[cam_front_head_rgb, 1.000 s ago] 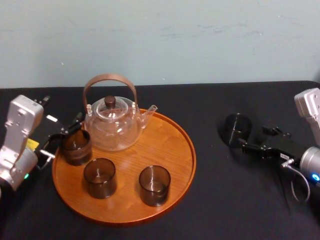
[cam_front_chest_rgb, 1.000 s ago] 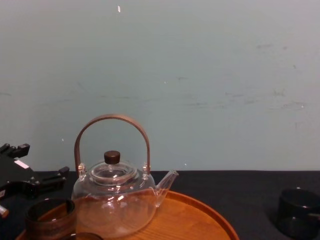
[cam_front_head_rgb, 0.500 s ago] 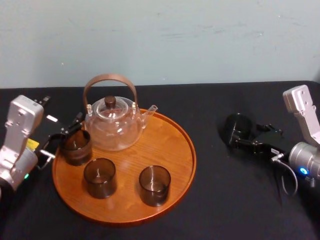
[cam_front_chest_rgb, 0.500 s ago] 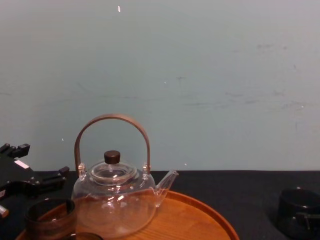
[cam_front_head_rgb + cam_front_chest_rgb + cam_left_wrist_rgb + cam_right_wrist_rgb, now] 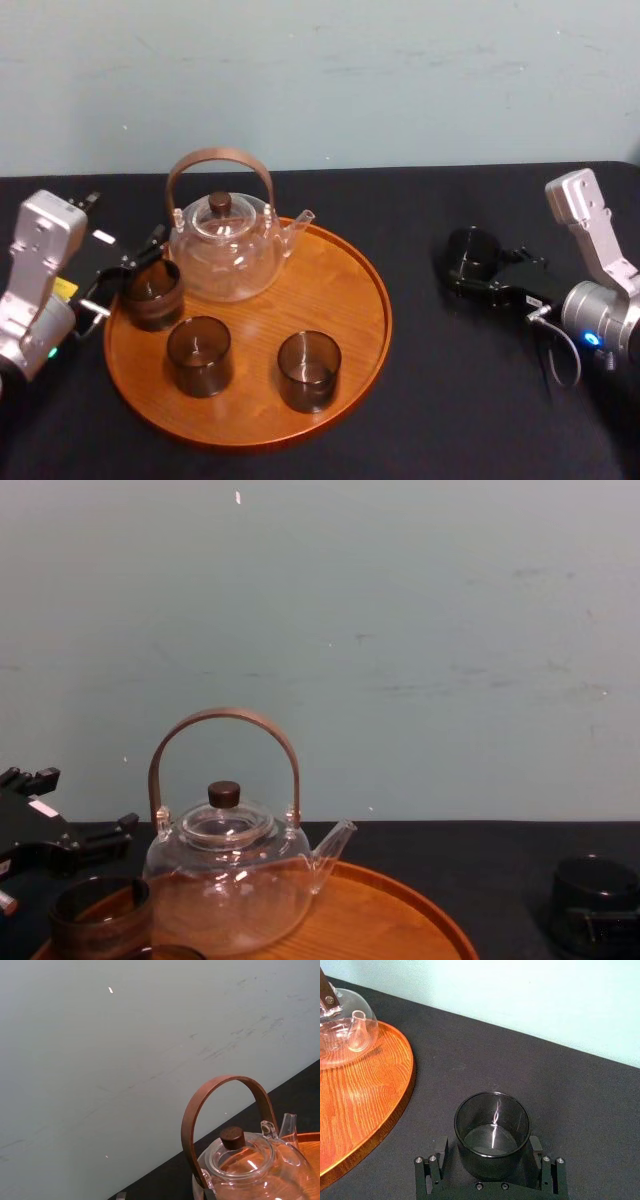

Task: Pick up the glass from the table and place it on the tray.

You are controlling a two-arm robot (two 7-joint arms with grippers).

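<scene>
Black table (image 5: 420,400): right gripper (image 5: 488,1152) straddles the glass (image 5: 491,1125), jaws wide, one each side. Grasp step. Next, close, then lift toward tray (image 5: 340,290). Left gripper (image 5: 128,272) idles, jaws apart.

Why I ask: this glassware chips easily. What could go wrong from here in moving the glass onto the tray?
The right gripper sits low around the glass; its smooth wall could slip or tilt on lifting.
The tray has a raised rim facing the glass; a low carry could clip it.
The teapot and nearest tray glass stand near the free spot; a careless set-down could knock them.
The left gripper is parked at the tray's left edge.
</scene>
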